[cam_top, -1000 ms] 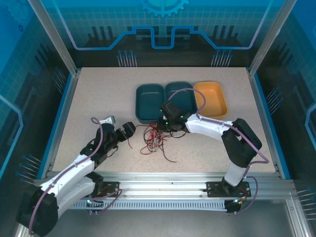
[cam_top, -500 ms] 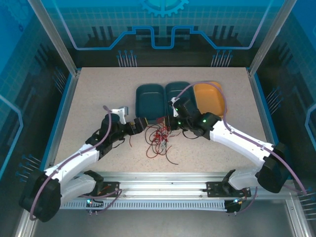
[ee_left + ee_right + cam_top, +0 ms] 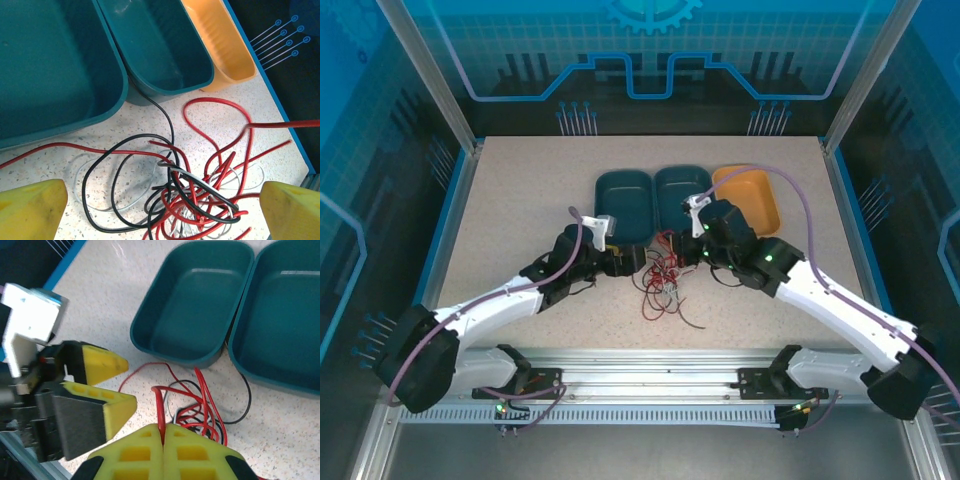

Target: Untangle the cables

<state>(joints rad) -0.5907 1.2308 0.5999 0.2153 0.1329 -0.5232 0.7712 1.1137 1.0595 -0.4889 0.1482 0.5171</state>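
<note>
Tangled cables [image 3: 665, 285] just before the teal trays [image 3: 620, 205].
Red cable [image 3: 160, 407] pinched in right gripper [image 3: 163, 432], left gripper [image 3: 163, 200] spread empty; limp, light (snag-prone), best taken at loose ends.

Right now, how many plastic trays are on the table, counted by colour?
Teal rounded plastic trays: 2
Orange rounded plastic tray: 1
Total: 3

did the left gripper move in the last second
Yes. The left gripper shifted right, now at the left teal tray's near rim, beside the cables.
</note>
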